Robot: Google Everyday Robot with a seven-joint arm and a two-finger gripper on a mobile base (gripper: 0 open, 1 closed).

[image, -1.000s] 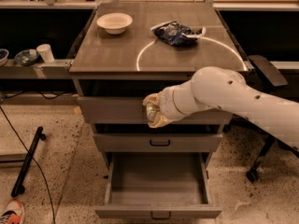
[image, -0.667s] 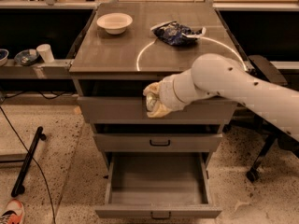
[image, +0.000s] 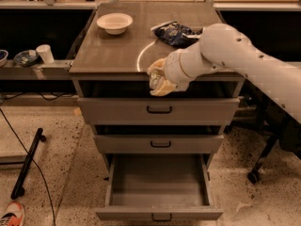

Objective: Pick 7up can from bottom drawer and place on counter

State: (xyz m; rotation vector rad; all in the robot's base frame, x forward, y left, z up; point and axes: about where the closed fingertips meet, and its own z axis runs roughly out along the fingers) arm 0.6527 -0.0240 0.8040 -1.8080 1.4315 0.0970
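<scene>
the claw (image: 157,79) hangs at the front edge of the counter (image: 113,51), high above the pulled-out bottom drawer (image: 157,189). it is clenched, grasping the 7up can.

No text, label or number can be read anywhere.
</scene>
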